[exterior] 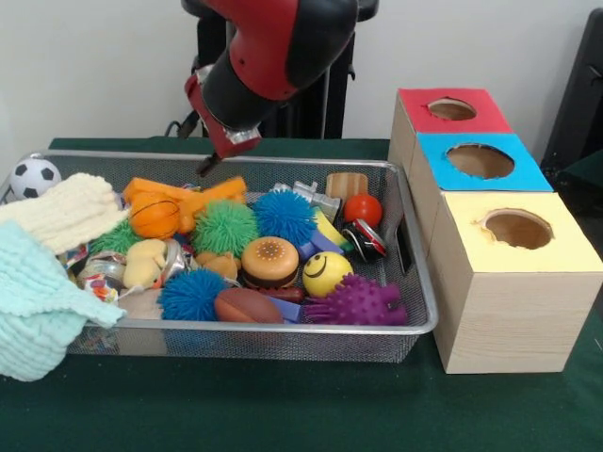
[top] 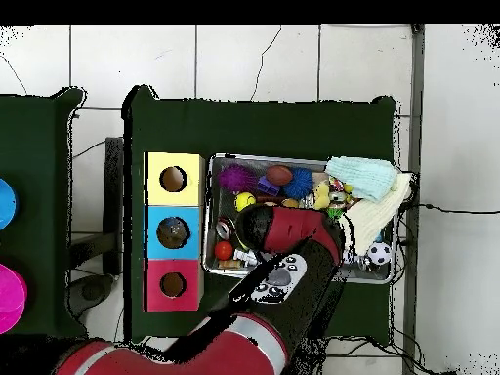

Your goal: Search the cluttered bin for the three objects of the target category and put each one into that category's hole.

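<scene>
Bin (exterior: 419, 325) full of toys | front view shows gripper (exterior: 205, 166) tip above orange toy (exterior: 184, 200); overhead arm (top: 283, 264) hides it | fingers: cannot tell

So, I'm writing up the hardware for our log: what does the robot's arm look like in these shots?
The arm is bulky and rounded, with glossy red shells over black joints and black link sections. Its lower end narrows to a red block with a pale metal plate and a thin dark tip. From overhead, a grey oval panel with small dark buttons sits on a black link. The hand's fingers cannot be made out.
</scene>
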You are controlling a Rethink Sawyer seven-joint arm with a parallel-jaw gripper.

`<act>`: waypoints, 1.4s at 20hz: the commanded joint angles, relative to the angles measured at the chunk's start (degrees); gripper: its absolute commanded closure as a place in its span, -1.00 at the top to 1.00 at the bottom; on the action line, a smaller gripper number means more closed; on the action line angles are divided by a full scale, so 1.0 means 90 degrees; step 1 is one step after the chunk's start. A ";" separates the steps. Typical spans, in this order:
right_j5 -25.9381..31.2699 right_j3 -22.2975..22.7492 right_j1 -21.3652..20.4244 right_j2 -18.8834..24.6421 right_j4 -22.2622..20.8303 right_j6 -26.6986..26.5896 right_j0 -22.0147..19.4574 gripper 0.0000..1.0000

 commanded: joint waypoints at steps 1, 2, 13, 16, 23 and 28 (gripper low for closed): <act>0.0263 0.0703 -0.0543 0.1576 -0.0299 -0.1544 -0.0624 1.00; 0.0154 0.0719 -0.0535 0.1684 -0.0339 -0.1541 -0.0683 1.00; -0.2638 0.1783 -0.0644 0.3506 -0.0504 -0.1061 -0.1757 1.00; -0.3699 0.2064 -0.0592 0.4022 -0.0745 -0.0734 -0.2071 1.00; -0.3504 0.2699 -0.0512 0.5280 -0.0551 -0.0280 -0.2772 1.00; -0.2545 0.2849 -0.0499 0.5858 -0.0230 -0.0389 -0.3142 1.00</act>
